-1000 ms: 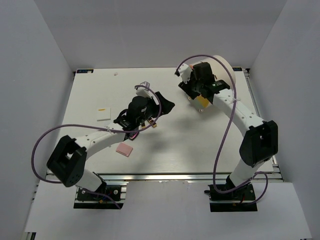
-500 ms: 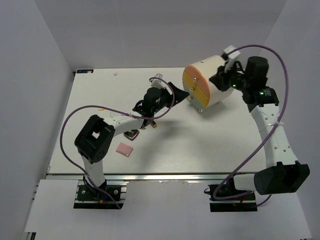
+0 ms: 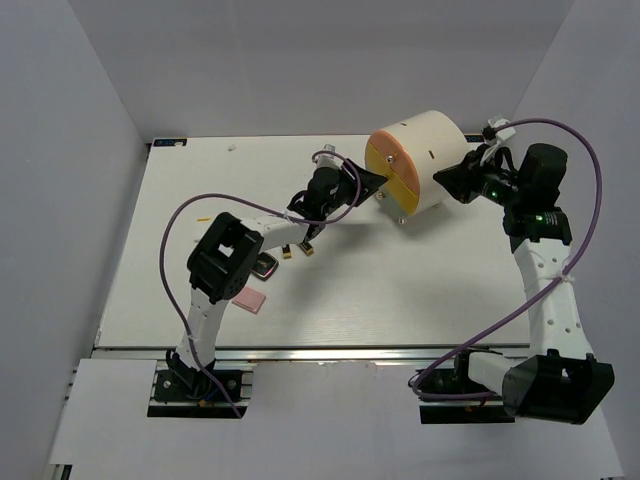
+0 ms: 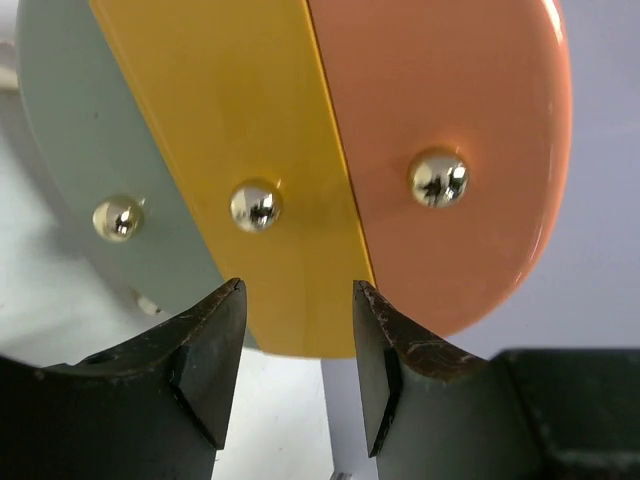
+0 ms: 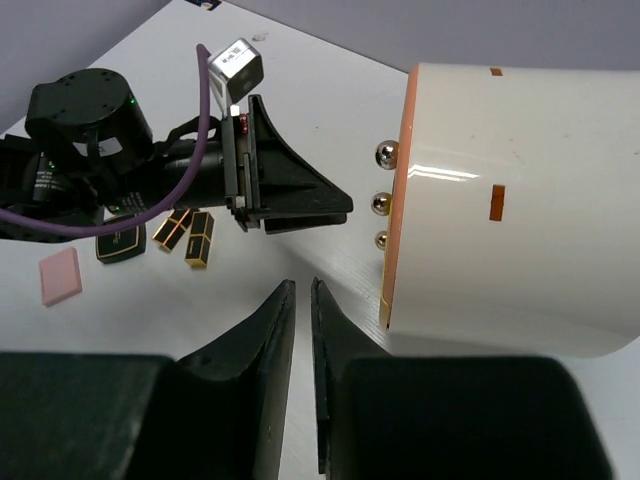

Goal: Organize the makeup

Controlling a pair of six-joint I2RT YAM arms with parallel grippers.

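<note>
The makeup lies left of centre: two black-and-gold lipstick tubes (image 3: 297, 249) (image 5: 188, 233), a square black compact (image 3: 264, 267) (image 5: 120, 243) and a flat pink square (image 3: 249, 299) (image 5: 60, 275). My left gripper (image 3: 374, 183) (image 4: 298, 330) is open and empty, its tips just short of the yellow drawer front (image 4: 240, 150) and its round knob (image 4: 255, 207). My right gripper (image 3: 447, 178) (image 5: 302, 290) is shut to a thin slit with nothing in it. It hangs beside the cream cylinder (image 3: 425, 155) (image 5: 520, 200) on the right.
The cylinder lies on its side at the back right, orange (image 4: 440, 120), yellow and grey (image 4: 90, 150) drawer fronts facing left, each with a metal knob. The left arm's purple cable (image 3: 190, 215) loops over the table's left half. Grey walls stand at left, right and back.
The left gripper has reached right up to the drawer fronts and its jaws have narrowed. The right arm has swung from over the cylinder to its right side and closed its jaws.
</note>
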